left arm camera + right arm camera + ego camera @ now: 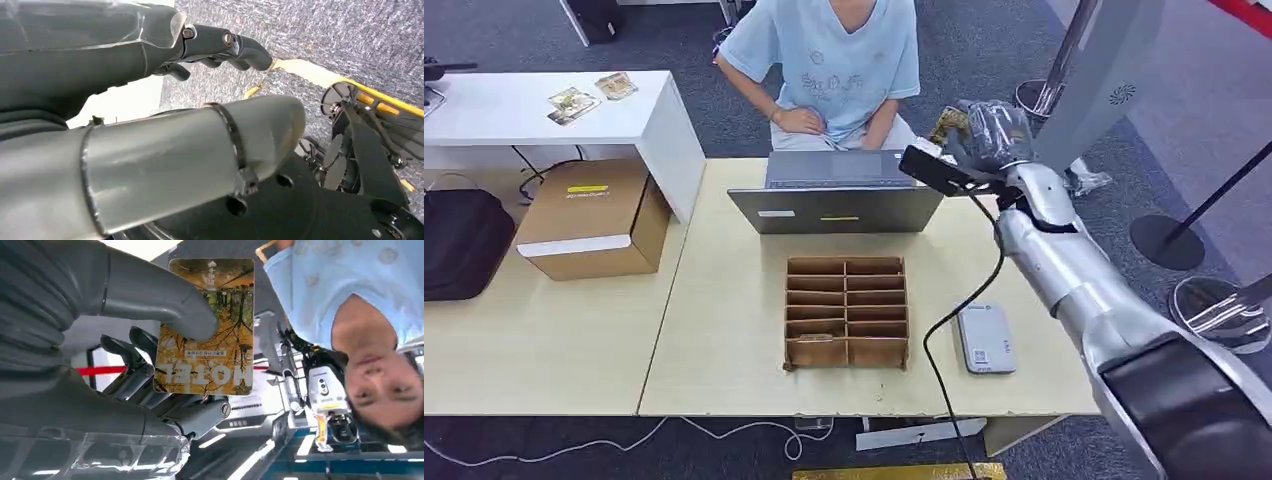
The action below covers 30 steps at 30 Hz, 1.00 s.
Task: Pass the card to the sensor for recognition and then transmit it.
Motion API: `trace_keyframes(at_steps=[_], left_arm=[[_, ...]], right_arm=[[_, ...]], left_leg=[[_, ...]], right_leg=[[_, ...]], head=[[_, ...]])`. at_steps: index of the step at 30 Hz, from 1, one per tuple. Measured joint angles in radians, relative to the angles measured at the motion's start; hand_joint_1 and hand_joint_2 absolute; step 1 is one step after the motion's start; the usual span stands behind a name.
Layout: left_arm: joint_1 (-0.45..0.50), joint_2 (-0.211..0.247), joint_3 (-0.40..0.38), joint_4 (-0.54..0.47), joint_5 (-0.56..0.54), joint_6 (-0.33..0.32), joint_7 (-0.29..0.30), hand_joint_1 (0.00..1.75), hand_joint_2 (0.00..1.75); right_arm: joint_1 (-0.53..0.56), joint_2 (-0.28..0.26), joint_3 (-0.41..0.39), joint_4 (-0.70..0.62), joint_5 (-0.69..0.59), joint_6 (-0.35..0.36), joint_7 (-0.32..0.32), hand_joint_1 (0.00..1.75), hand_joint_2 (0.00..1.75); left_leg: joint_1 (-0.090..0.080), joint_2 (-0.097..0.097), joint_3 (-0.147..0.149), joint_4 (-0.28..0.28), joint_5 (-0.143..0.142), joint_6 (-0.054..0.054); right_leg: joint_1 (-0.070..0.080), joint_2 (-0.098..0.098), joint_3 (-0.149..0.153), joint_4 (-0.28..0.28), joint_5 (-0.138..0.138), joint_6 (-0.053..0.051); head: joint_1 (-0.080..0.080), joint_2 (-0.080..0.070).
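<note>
My right hand point(989, 135) is raised above the far right corner of the table, beside the laptop. It pinches a yellow-brown hotel card point(949, 125) between thumb and fingers. In the right wrist view the card point(207, 327) faces the camera with the thumb point(160, 302) pressed on it. A grey card sensor point(984, 338) lies flat on the table, right of the cardboard organiser, well below the raised hand. My left hand point(220, 45) hangs over carpet with its fingers open and nothing in them.
A cardboard organiser point(846, 312) with several compartments stands mid-table. A person point(829, 65) sits behind an open laptop point(836, 195). A cardboard box point(594, 218) sits at the left, and two cards point(589, 95) lie on the white side table point(484, 110). A black cable point(949, 320) runs past the sensor.
</note>
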Motion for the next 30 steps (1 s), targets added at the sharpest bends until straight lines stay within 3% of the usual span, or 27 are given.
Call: trace_keyframes(at_steps=[7, 14, 22, 30], left_arm=[[-0.002, -0.001, 0.023, 0.0, 0.015, 0.006, -0.003, 0.0, 0.0], [-0.003, -0.002, 0.039, 0.0, 0.016, 0.02, -0.003, 0.0, 0.0], [-0.007, -0.004, 0.039, 0.0, -0.014, 0.026, 0.013, 0.0, 0.0], [-0.013, -0.005, 0.039, 0.0, -0.03, 0.032, 0.03, 0.0, 0.0]], right_arm=[[-0.076, 0.114, 0.018, 0.082, 0.038, 0.054, 0.083, 1.75, 1.75], [-0.132, 0.191, 0.018, 0.133, 0.061, 0.085, 0.142, 1.75, 1.75], [-0.151, 0.25, 0.022, 0.175, 0.108, 0.111, 0.183, 1.75, 1.75], [-0.159, 0.268, 0.022, 0.199, 0.11, 0.119, 0.191, 1.75, 1.75]], left_leg=[[0.001, 0.0, 0.0, 0.0, 0.001, -0.001], [0.001, 0.0, 0.0, 0.0, 0.001, -0.001], [0.001, 0.0, 0.0, 0.0, 0.001, -0.001], [0.001, 0.0, 0.0, 0.0, 0.001, -0.001]], right_leg=[[0.001, 0.0, 0.0, 0.0, 0.0, 0.0], [0.001, 0.0, 0.0, 0.0, 0.0, 0.0], [0.001, 0.0, 0.0, 0.0, 0.001, -0.001], [0.001, 0.0, 0.0, 0.0, 0.001, -0.001]], head=[[0.0, 0.0], [0.0, 0.0], [0.0, 0.0], [0.001, 0.0]])
